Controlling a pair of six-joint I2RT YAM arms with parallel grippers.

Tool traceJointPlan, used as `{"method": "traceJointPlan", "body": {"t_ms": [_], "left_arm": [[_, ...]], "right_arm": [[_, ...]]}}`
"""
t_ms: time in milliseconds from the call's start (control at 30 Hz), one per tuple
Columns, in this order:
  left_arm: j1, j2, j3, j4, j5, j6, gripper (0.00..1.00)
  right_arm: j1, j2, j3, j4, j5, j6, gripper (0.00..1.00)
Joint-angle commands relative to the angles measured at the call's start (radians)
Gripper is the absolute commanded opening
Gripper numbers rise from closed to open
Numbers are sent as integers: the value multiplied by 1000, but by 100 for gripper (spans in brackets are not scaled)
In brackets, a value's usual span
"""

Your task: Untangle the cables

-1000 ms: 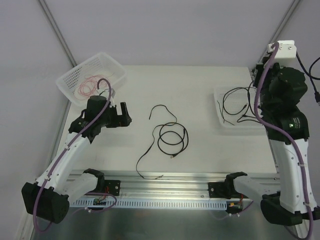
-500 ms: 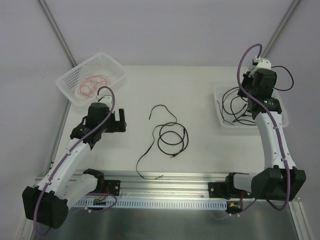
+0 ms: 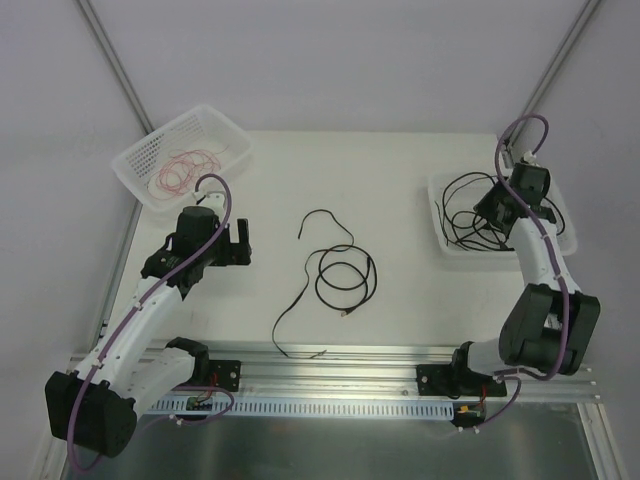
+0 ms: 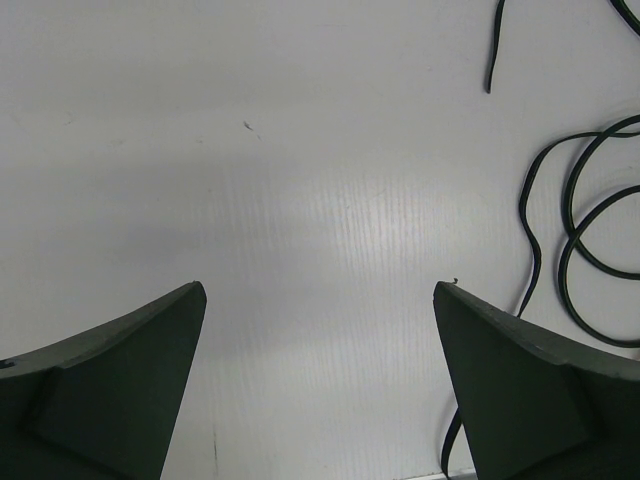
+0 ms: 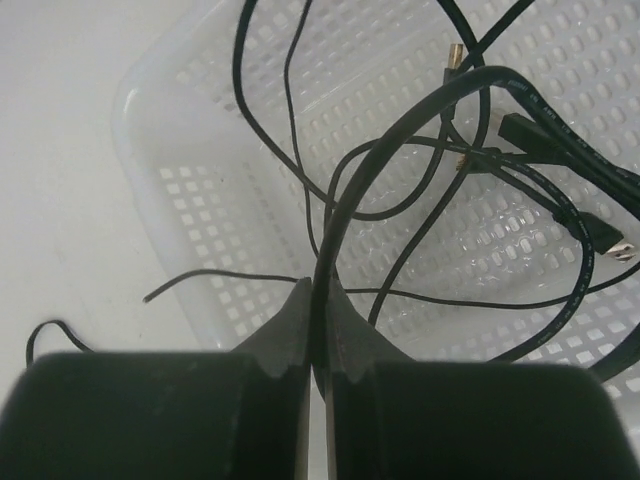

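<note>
**Right arm grips a black cable over the basket; centre knot waits**

The right gripper is clenched on a single black cable, which arcs up and away from its fingertips over the white basket lying directly beneath. Below and beyond the fingers, more black cables lie heaped and crossing one another inside that basket, small connectors showing among them. One thin end trails over the basket wall onto the table on the gripper's left.

The left gripper hangs released, jaws spread wide over bare table and holding nothing. The loose black cables coil just off its right fingertip, apart from it. Red cables sit in a second basket behind the left arm.

The step in hand looks like delivering a separated black strand to its basket. The next move probably calls for letting go, so that the strand drops inside the wall and does not drape over it. The free left arm then seems best placed to shift right and pinch one strand of the coil.
</note>
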Motion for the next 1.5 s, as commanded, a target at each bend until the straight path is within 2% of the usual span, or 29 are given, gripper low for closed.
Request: {"method": "traceJointPlan", "body": {"t_ms": [0,100,167,200,233,333,433,533,700,800,1067,1233,1400,1467], "left_arm": [[5,0,-2,28,-2,16,99],[5,0,-4,28,-10,18,99],[6,2,-4,28,-18,19,99],[5,2,-4,28,-19,19,99],[6,3,-2,27,-21,19,99],[5,8,-4,28,-18,19,99],[5,18,1,28,-4,18,99],[6,29,4,28,10,18,99],[5,34,1,28,21,18,99],[6,38,-1,28,24,21,99],[6,55,0,28,37,24,99],[6,60,1,28,36,26,99],[6,65,1,28,24,27,99],[6,63,0,27,21,27,99]], "right_arm": [[-63,138,102,13,-125,79,1],[-80,261,197,-70,-145,83,4],[-77,278,229,-118,-116,71,13],[-75,270,229,-125,-108,74,19],[-74,258,229,-132,-104,76,33],[-52,179,234,-168,-73,65,55],[-6,102,271,-246,-16,18,68],[64,41,323,-343,48,-32,77],[196,-38,350,-402,94,-76,84],[329,-75,327,-400,113,-102,86],[659,-44,174,-314,15,-164,87],[823,95,101,-284,157,-63,93],[880,197,36,-204,214,130,96],[890,266,48,-205,216,155,96]]}}
